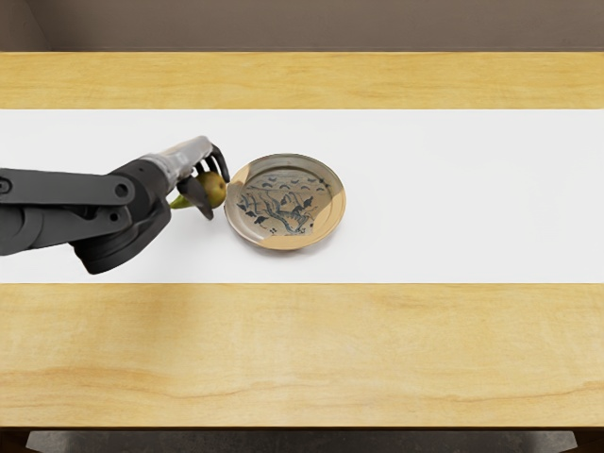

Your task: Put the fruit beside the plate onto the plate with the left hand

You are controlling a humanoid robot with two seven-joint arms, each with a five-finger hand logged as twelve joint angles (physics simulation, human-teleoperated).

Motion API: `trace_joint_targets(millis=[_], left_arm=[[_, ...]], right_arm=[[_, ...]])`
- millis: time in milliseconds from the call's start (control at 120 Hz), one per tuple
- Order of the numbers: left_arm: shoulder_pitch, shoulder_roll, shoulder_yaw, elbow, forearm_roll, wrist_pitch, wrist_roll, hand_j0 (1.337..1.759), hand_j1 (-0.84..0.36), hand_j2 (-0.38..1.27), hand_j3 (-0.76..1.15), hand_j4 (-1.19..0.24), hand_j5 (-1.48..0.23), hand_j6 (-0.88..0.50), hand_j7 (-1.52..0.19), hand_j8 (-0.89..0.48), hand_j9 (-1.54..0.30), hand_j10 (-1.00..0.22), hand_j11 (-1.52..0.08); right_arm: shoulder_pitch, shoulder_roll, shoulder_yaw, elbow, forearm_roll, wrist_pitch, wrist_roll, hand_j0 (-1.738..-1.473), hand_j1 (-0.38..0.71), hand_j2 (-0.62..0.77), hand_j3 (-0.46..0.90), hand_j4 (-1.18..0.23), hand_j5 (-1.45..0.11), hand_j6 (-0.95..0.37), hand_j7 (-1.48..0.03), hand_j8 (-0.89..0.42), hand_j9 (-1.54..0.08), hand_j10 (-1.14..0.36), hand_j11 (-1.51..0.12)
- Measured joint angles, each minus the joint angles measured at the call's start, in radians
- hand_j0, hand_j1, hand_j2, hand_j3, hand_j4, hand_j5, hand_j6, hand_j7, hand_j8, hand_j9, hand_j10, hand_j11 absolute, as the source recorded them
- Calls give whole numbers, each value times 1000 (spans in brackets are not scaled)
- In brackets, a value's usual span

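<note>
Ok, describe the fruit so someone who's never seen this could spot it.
Find the white runner across the wooden table, then the patterned round plate on it. Just off the plate's left rim, the left robot hand wraps a small yellow-green fruit, the only fruit there.

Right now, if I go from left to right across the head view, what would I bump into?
Arm → fruit, gripped in the left hand → plate.

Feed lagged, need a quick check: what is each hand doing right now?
Left hand: closed around the small yellow-green fruit, beside the patterned brown ceramic plate, not on it.
Right hand: not in view.
</note>
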Motion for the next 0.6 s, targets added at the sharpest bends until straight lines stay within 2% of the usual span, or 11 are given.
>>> trace_joint_targets(millis=[417,600], left_arm=[[-23,-61,-12,8,-19,0,1,1653,-256,383,0,-685,-986,-457,-990,-436,-972,-594,-972],[-21,-134,-9,60,-22,-1,2,1653,-263,392,0,-680,-988,-451,-994,-432,-973,-590,-972]], right_arm=[[0,0,0,0,0,0,0,-1658,-329,-3,0,-17,-22,-17,-22,-17,-22,-17,-22],[0,0,0,0,0,0,0,-1658,-329,-3,0,-17,-22,-17,-22,-17,-22,-17,-22]])
